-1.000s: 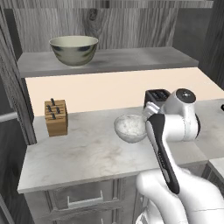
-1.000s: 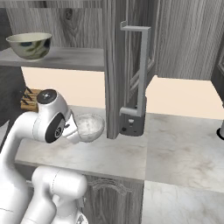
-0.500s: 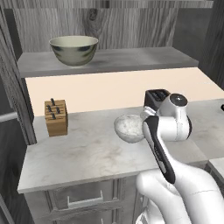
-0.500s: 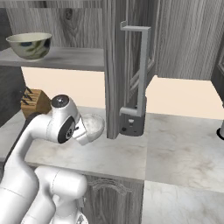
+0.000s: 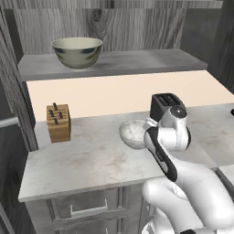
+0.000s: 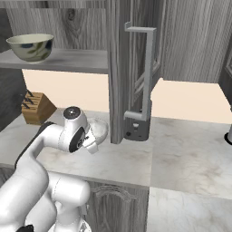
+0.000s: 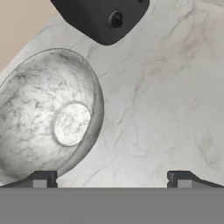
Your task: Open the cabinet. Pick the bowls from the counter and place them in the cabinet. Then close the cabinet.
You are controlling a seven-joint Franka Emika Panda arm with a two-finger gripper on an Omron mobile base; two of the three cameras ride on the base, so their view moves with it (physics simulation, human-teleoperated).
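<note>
The white-grey marbled bowl (image 5: 132, 133) (image 6: 99, 128) (image 7: 48, 114) stands on the counter (image 5: 87, 162), just in front of a black toaster. My gripper (image 7: 112, 180) hangs open close above it with nothing held. One fingertip (image 7: 41, 179) is over the bowl's near rim, the other is over bare marble beside it. The beige-olive bowl (image 5: 77, 52) (image 6: 31, 46) sits on the grey shelf (image 5: 141, 61) of the cabinet. The cabinet door (image 6: 121, 68) stands swung open, its long bar handle (image 6: 146, 72) facing out.
A wooden knife block (image 5: 58, 122) (image 6: 36, 108) stands at the counter's left. The black toaster (image 5: 165, 105) (image 7: 103, 17) is right behind the marbled bowl. The open door's edge juts out over the counter right of the bowl. Drawer fronts (image 5: 84, 211) lie below.
The hand has come down and closer to the marbled bowl. Its jaws have stayed open. Both bowls are where they were.
</note>
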